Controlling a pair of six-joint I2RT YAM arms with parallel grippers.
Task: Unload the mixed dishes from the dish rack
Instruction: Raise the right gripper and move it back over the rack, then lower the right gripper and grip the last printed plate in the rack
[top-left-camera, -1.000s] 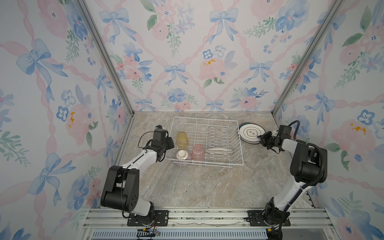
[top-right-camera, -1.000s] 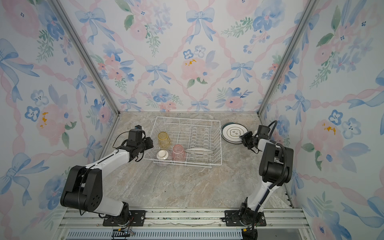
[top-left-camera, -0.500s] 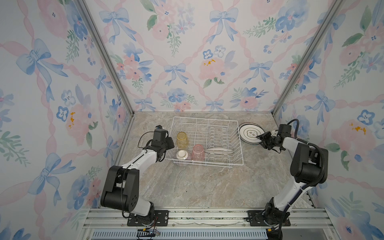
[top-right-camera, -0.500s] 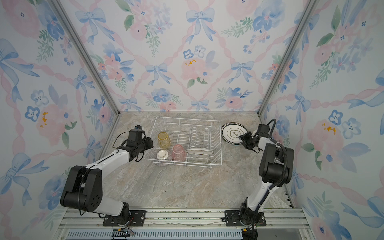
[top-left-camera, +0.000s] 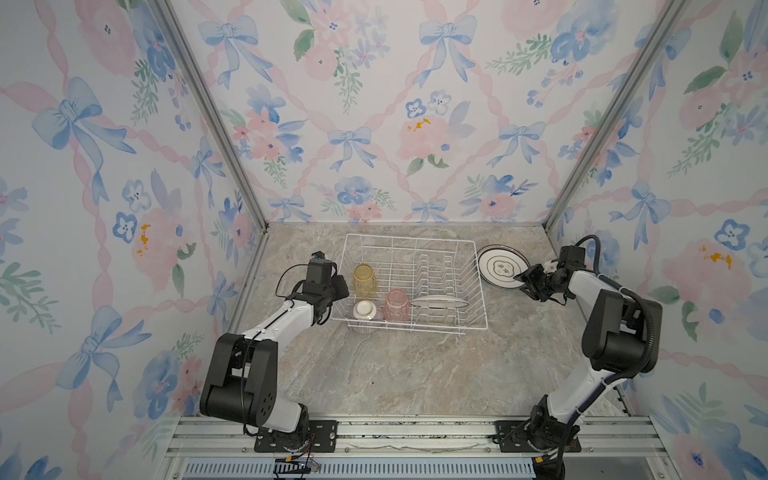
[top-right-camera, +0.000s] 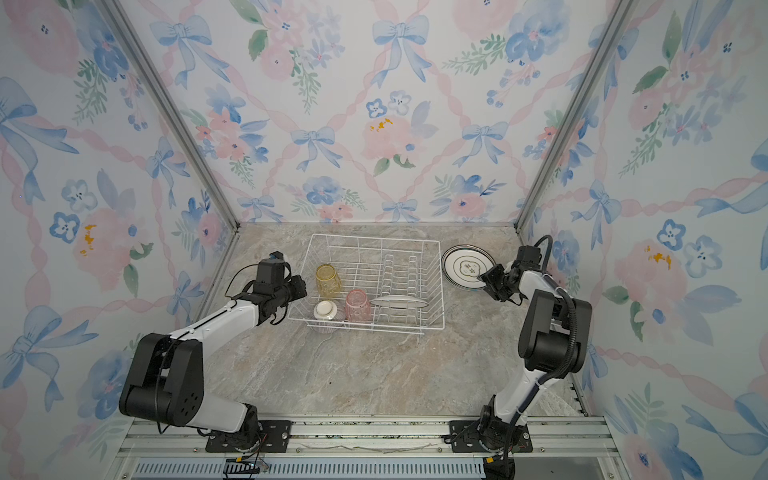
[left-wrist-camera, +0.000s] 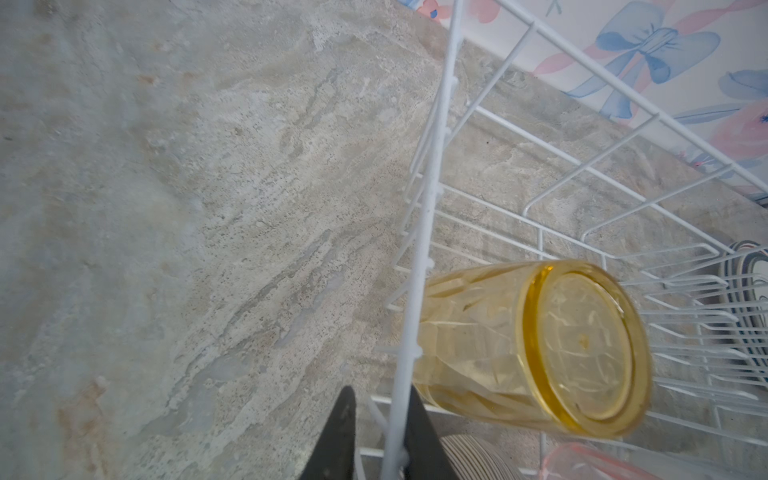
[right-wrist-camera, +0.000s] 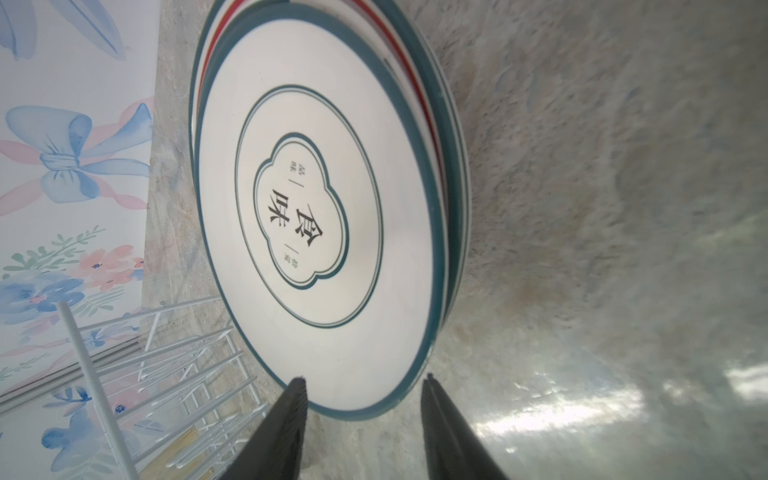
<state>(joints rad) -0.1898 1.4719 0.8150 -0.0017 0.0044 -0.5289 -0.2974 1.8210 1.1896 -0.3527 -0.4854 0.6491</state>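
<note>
In both top views, taking 12 o'clock as the back wall, the rectangular white wire dish rack (top-left-camera: 409, 255) (top-right-camera: 374, 253) stands on the grey marble-look tabletop (top-left-camera: 415, 365) toward the back.

The left gripper (top-left-camera: 338, 286) (top-right-camera: 297, 286) sits at the rack's 9 o'clock edge. In the left wrist view its 2 black fingers (left-wrist-camera: 336, 436) are part open on either side of the rack's white rim wire, not pinching it (left-wrist-camera: 380, 390).

Just inside that edge the yellow translucent tumbler (top-left-camera: 365, 280) (left-wrist-camera: 540, 345) stands base up. The pink translucent tumbler (top-left-camera: 395, 305) stands base up at about 7 o'clock in the rack. Beside it, in the near-left corner, the small purple-striped bowl (top-left-camera: 364, 311) is also upside down. 1 round white dark-rimmed plate (top-left-camera: 438, 302) (top-right-camera: 399, 302) rests among the prongs at about 5 o'clock, seen nearly edge-on.

A stack of round white plates with teal and red rims (top-left-camera: 500, 266) (top-right-camera: 467, 266) (right-wrist-camera: 316, 199) lies on the tabletop at the rack's 3 o'clock, just beside it. The top plate has a printed centre.

The right gripper (top-left-camera: 524, 279) (top-right-camera: 487, 278) (right-wrist-camera: 364, 378) is at the stack's 4 o'clock edge. Its fingers are spread wide on either side of the top plate's rim, gripping nothing.
</note>
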